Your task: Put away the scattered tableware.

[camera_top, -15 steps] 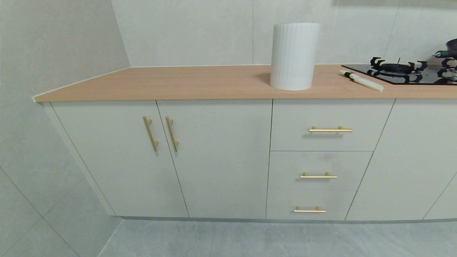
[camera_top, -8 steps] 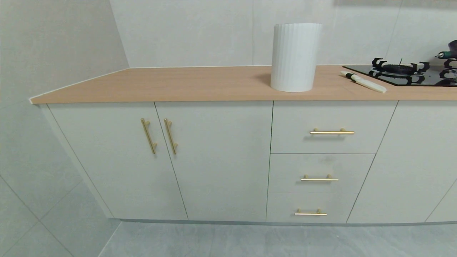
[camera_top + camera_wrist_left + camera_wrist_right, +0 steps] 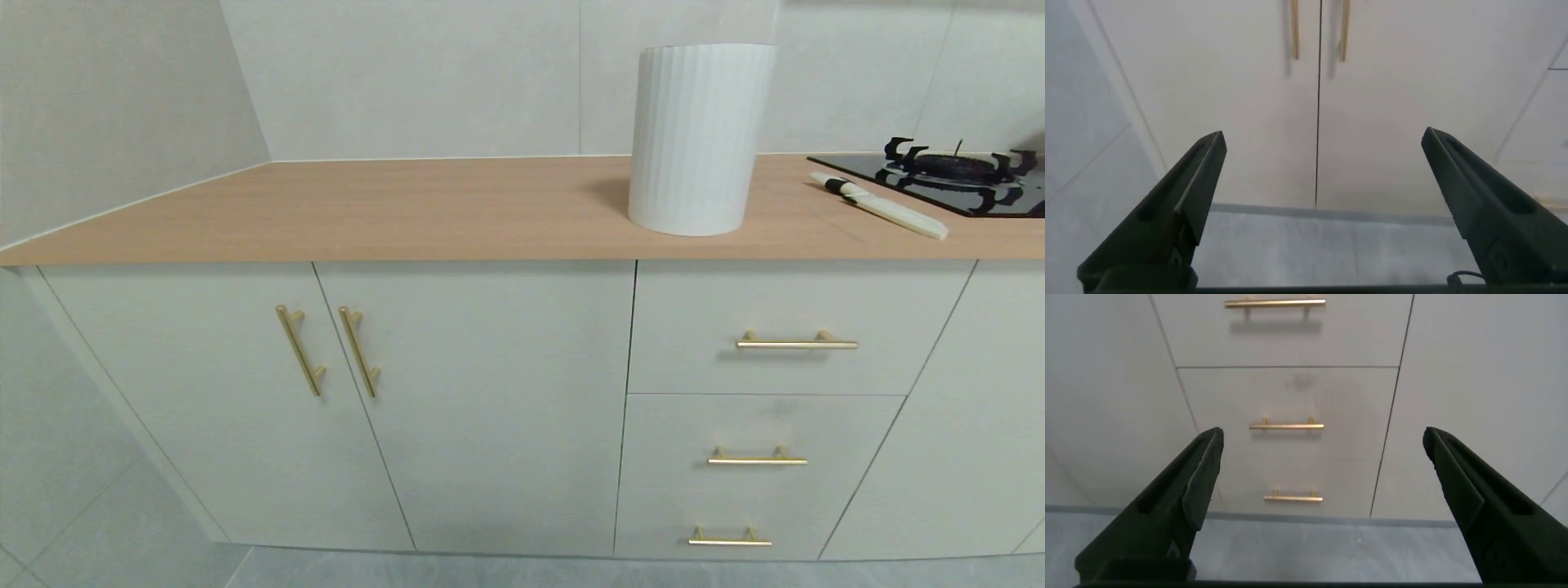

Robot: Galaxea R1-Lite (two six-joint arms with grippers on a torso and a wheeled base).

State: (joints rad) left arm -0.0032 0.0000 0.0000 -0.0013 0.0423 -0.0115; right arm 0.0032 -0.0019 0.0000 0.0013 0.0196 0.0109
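Note:
A pale knife with a dark band lies on the wooden counter, just in front of the stove. To its left stands a tall white ribbed holder. My left gripper is open and empty, held low facing the double cabinet doors with their brass handles. My right gripper is open and empty too, facing the stack of drawers.
A black gas hob sits at the counter's right end. Below the counter are two cabinet doors and three drawers with brass handles. Tiled walls close the left side and back. Grey floor lies below.
The whole head view has shifted: the counter and cabinets now look larger and sit lower and closer, so the camera has moved toward the counter. Nothing on the counter has moved.

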